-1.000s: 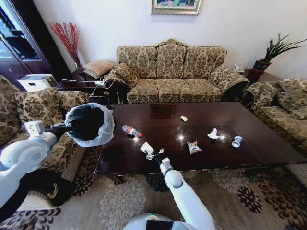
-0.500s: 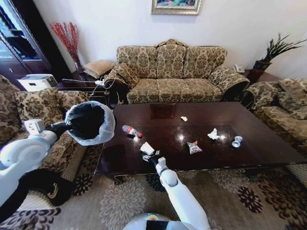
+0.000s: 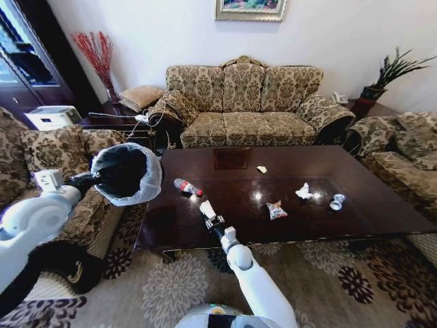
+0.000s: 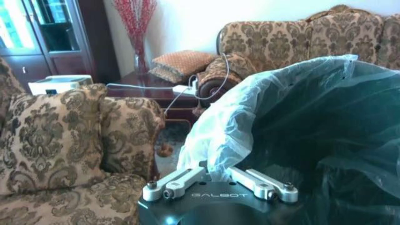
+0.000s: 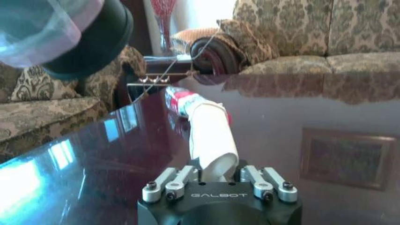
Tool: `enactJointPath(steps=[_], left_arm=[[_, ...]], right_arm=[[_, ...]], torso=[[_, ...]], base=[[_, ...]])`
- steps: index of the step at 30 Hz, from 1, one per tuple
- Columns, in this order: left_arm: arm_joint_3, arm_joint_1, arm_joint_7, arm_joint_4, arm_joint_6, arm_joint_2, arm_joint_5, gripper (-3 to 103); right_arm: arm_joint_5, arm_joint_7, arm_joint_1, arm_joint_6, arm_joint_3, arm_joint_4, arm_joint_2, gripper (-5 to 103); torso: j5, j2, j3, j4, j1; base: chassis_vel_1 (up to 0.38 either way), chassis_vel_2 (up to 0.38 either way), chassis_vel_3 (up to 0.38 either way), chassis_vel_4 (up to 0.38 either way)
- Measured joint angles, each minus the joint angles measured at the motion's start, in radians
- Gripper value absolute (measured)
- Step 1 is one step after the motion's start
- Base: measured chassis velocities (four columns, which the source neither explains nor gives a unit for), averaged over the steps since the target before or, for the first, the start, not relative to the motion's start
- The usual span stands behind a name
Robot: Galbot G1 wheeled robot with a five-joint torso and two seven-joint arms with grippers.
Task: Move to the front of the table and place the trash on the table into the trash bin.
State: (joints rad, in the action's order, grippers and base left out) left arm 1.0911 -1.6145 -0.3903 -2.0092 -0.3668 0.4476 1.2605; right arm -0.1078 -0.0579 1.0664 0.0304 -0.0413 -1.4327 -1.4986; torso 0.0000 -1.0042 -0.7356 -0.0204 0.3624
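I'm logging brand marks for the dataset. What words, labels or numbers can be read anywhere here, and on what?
"GALBOT": on the black body of the left end effector, which grips the trash bin liner.
"GALBOT": on the right end effector, shut on a white tissue.
The plastic bottle has a red label: too small to read.

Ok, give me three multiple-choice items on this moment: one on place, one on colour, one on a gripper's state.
1. Where is the trash bin?
A. On the table
B. Held up left of the table
C. On the sofa

2. The bottle label is:
A. Red
B. Blue
C. Green

3. The right gripper is:
A. Open, with nothing in it
B. Shut on the bottle
C. Shut on a white tissue

Key: 1 B, the left gripper clamps its lined rim beside the table; 2 A, red shows at its middle; 3 C, the tissue stands between its fingers.
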Motion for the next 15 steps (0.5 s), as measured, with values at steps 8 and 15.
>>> enactJointPath(steps=[8, 15], left_arm=[[-0.016, 0.001, 0.018, 0.117, -0.112, -0.151, 0.125, 0], [-0.106, 0.047, 0.083, 0.147, -0.203, -0.345, 0.224, 0]], right_arm=[[-0.089, -0.031, 0.111, -0.034, -0.088, -0.371, 0.103, 4], [-0.290, -0.220, 0.099, -0.128, -0.165, -0.637, 0.239, 1]], torso=[[-0.0001, 0.000, 0.000, 0.0000, 0.000], [0.0005, 0.000, 0.000, 0.0003, 0.000]], base=[[0.000, 0.000, 0.000, 0.000], [0.000, 0.000, 0.000, 0.000]])
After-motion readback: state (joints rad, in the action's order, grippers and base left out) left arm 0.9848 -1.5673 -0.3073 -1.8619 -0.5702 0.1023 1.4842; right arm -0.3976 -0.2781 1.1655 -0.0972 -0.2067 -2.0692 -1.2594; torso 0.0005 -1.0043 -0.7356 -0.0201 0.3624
